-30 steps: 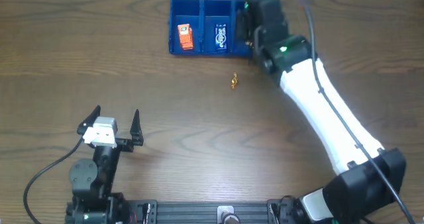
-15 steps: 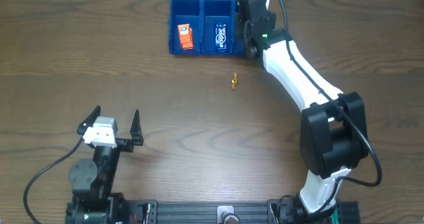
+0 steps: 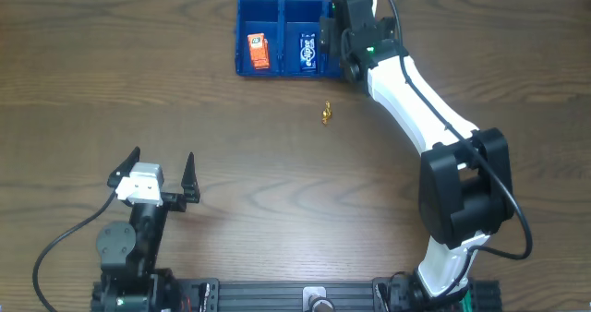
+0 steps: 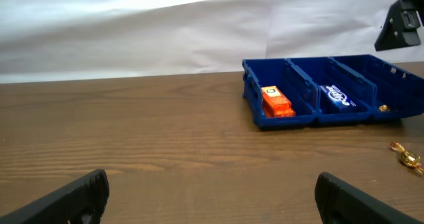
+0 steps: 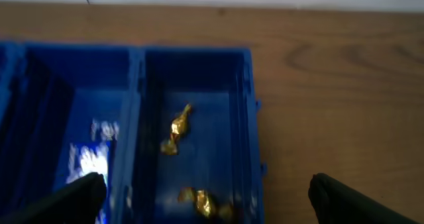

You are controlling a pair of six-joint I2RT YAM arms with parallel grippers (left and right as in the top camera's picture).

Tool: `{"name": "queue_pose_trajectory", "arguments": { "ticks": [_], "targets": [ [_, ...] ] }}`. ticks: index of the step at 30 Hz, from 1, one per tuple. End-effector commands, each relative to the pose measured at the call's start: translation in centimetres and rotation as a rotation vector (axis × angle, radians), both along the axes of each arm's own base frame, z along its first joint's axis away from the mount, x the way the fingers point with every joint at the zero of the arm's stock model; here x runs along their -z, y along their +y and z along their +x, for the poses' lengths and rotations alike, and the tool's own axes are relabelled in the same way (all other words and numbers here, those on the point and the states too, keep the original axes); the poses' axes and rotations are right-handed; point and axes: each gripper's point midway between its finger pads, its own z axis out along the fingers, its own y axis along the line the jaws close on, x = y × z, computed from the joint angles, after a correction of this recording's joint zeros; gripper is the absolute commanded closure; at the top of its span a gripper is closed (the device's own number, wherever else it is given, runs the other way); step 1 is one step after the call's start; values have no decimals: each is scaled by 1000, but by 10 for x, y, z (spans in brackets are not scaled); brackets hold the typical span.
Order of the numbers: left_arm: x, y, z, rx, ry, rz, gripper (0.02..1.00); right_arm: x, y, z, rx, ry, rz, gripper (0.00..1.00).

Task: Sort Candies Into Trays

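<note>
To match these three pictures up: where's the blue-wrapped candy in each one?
Top view: blue-wrapped candy in the blue tray's middle compartment.
Left wrist view: the candy mid-tray, beside the orange candy's compartment.
Right wrist view: the candy next to the gold candies' compartment.
Shared landmark: the blue tray.

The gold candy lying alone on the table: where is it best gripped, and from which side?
Probably from straight above, closing on the thick middle of the gold candy, across its short width. It lies flat on the table, and its twisted ends look too thin.
</note>
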Motion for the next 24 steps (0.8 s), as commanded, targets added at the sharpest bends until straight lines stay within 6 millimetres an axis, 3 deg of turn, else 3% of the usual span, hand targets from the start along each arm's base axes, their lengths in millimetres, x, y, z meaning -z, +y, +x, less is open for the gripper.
{"name": "queue_pose_trajectory", "arguments": {
  "ticks": [1,7,13,24],
  "targets": [
    [16,-4,-1,25,45,11,20,12,4,-35,62,135,47,3],
    [16,-4,-1,25,44,11,20,34,45,-82,-79,358,182,3],
    [16,-4,-1,25,45,11,20,50,62,-104,-122,443,150,3],
    [16,-4,-1,25,45,11,20,105,57,-127,-77,611,93,3]
  ]
}}
